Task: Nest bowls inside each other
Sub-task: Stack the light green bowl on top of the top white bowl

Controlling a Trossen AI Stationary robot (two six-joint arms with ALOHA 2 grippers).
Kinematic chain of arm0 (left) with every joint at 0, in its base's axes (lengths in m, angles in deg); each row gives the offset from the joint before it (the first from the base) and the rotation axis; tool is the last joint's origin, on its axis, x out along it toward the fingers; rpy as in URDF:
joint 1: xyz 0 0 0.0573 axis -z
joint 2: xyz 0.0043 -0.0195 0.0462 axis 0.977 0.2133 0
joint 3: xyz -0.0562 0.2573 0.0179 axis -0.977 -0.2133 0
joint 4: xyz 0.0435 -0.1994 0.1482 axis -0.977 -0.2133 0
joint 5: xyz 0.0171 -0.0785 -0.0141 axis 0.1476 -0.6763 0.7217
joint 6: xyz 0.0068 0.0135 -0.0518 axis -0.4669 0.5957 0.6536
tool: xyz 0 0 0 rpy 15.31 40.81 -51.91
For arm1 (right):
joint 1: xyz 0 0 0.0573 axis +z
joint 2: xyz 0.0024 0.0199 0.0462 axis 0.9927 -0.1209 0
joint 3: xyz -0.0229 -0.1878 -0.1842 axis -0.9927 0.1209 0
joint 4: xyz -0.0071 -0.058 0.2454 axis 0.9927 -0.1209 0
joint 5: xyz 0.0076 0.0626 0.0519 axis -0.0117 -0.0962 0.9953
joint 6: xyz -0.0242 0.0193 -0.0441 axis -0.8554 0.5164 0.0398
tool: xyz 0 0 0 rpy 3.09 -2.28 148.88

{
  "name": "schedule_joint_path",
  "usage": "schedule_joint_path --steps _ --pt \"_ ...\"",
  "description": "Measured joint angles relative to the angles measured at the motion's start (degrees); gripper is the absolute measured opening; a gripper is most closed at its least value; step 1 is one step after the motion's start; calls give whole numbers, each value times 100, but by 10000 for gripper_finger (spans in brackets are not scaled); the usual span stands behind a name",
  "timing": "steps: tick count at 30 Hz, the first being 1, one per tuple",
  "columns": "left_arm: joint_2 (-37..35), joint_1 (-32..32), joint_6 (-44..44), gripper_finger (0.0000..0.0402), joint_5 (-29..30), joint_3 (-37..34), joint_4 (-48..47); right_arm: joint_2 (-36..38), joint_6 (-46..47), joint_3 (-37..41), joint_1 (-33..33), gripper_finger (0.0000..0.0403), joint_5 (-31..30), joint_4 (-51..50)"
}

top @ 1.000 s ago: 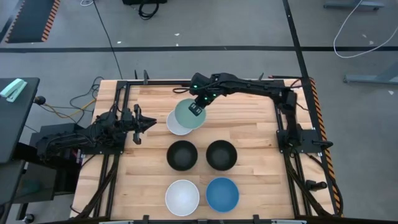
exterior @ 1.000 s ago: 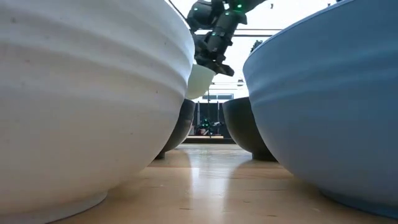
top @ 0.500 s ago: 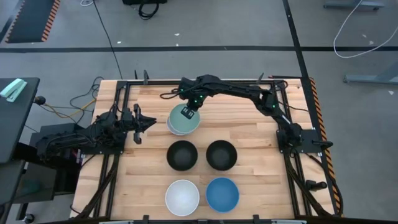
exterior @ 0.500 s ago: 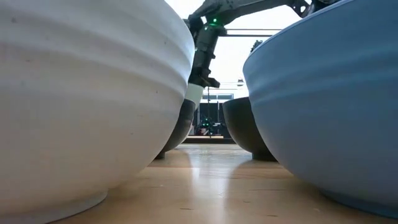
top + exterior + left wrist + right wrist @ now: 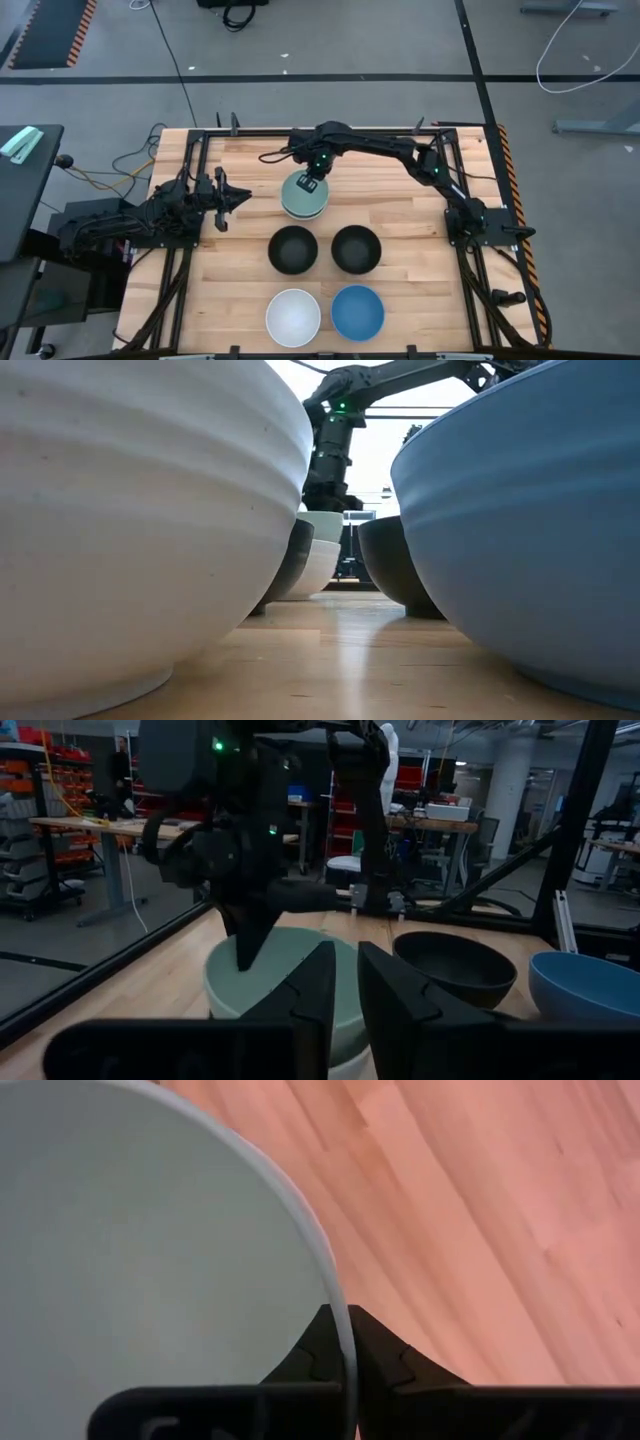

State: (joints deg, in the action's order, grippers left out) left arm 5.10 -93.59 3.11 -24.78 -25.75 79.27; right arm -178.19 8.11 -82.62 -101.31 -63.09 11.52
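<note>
Right pincer (image 5: 311,187) is pinched tight on the rim of the mint green bowl (image 5: 303,196), which sits inside a white bowl (image 5: 318,567) at the desk's (image 5: 400,215) far middle, while the left pincer (image 5: 243,199) waits nearby, slightly parted and empty.

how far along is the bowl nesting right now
Done: the mint green bowl sits inside a white bowl. In hand: the right gripper is shut on the mint bowl's rim. Left: two black bowls, another white bowl and the blue bowl sit separate.
</note>
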Motion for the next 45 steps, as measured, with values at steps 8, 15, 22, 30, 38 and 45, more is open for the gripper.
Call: schedule_joint_path --steps 8,15,22,30,38,45 --pt "1 0 0 50 0 0 -92 16 -106 0 -342 5 -250 -282" --pt "0 0 0 50 -2 0 -148 22 -151 0 -742 5 -131 -289" --pt "0 0 0 47 0 -1 -290 25 -211 2 -980 5 -101 -247" --pt "0 0 -5 43 -2 -1 -354 25 -325 4 -897 5 262 89" --pt "0 0 -5 43 -1 0 -366 25 -339 4 -819 5 376 153" --pt "0 0 -2 39 -2 -2 -369 0 -339 247 -769 5 448 423"
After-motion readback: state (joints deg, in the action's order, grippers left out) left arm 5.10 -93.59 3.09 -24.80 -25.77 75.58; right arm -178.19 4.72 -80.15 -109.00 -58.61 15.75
